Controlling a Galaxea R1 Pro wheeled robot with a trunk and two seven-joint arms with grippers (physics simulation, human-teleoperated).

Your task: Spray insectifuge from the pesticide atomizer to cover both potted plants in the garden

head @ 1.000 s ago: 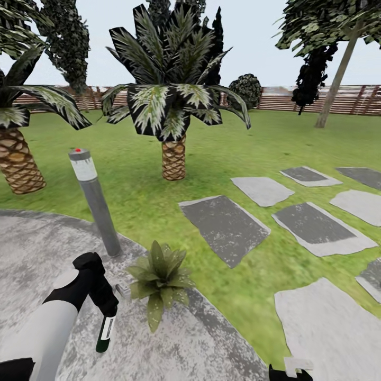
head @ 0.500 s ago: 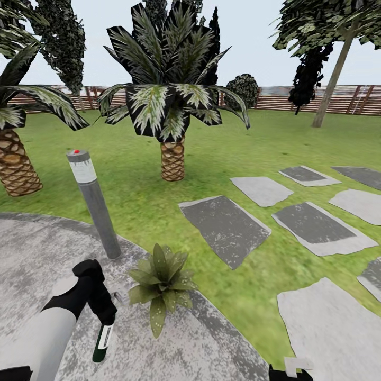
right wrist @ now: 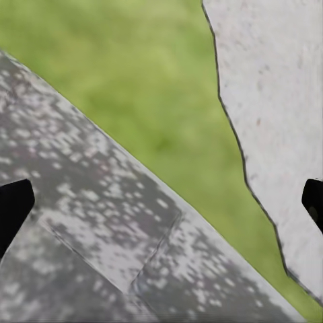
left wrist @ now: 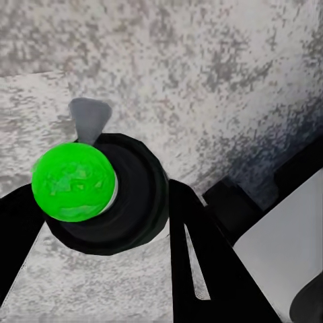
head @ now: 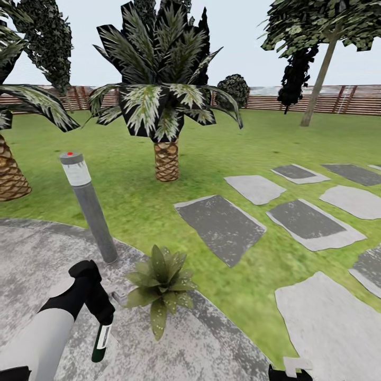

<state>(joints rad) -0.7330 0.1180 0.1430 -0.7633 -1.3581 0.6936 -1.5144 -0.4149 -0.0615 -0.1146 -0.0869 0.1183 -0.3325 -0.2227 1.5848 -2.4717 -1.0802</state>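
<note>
My left gripper (head: 104,319) is shut on the black top of the pesticide atomizer (head: 100,340), a dark green bottle with a white label that hangs upright just above the grey paving. In the left wrist view, the round black top (left wrist: 111,205) carries a bright green knob, and a black finger (left wrist: 195,262) rests against it. One potted plant (head: 159,283), a low green rosette, sits at the paving's edge just right of the bottle, apart from it. The second rosette is out of view. My right gripper (right wrist: 161,205) is open over paving and grass.
A grey bollard light (head: 89,211) stands just behind the left hand. Two scaly-trunked palms (head: 166,159) rise from the lawn (head: 227,148). Flat stepping stones (head: 219,227) lie to the right. A brown slatted fence (head: 344,100) closes the far side.
The whole picture has slid a little left and down, so the camera moved. The left gripper keeps hold of the atomizer beside the rosette.
</note>
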